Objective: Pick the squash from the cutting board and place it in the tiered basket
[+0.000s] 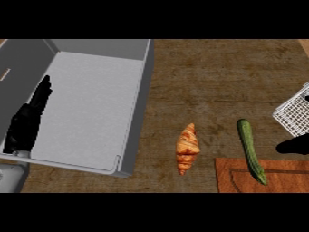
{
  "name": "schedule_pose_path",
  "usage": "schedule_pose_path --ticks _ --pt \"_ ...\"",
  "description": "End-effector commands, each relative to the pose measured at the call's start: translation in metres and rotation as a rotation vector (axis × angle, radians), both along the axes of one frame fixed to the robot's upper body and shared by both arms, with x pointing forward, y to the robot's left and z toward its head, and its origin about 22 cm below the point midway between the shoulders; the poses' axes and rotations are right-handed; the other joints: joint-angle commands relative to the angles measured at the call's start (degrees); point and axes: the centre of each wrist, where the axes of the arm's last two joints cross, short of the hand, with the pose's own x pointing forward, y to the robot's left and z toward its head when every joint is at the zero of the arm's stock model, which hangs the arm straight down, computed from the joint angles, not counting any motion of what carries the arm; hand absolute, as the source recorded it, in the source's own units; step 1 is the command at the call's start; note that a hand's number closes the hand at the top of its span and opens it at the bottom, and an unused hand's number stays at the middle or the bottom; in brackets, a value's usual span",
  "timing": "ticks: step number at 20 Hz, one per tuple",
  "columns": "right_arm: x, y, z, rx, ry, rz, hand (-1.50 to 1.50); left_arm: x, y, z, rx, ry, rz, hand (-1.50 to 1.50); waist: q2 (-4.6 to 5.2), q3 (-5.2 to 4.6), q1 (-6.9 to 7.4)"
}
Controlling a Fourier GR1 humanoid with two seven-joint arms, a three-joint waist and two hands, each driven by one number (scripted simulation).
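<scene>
Leftmost, a grey open box standing on the brown counter [210, 77], taking up the upper left corner. Over its left part, the left hand [26, 124]: black, released, fingers straight and close together, pointing up and slightly right, holding nothing. Just below it, at the lower edge, a bit of the grey left forearm [3, 176].

Further right, past the box's rim and on bare counter, a golden croissant [187, 148], lying lengthwise, touched by nothing.

Next to that, apart from it, the squash [252, 152]: long, thin, green, lying nearly upright in the view with a slight lean. Lower end on the wooden board [290, 179], upper end past the board's top edge and over the counter. Free of both hands.

Right of the squash, at the view's right edge, the white wire basket [297, 115], only partly visible. In front of it and cut off by the edge, the right hand [302, 146], a dark shape near the squash's middle but not touching it. Released or clenched: cannot tell, too much hidden beyond the edge. Nothing seen in its grasp.
</scene>
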Motion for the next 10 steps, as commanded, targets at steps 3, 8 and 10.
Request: schedule_pose_path --ticks 3,8,10 --pt "0.013 0.008 -0.01 -0.021 0.185 -0.065 -1.5 -0.005 -0.005 -0.005 -0.011 -0.007 -0.001 0.0 0.67 0.77 0.19" --pt "0.012 0.024 -0.021 -0.04 0.207 -0.043 -1.5 0.008 -0.003 0.001 -0.007 -0.003 0.014 0.0 0.66 0.77 -0.38" --pt "0.001 0.041 -0.026 -0.055 0.198 -0.019 -1.5 0.01 -0.004 -0.017 0.003 0.009 0.018 0.0 0.66 0.72 -1.23"
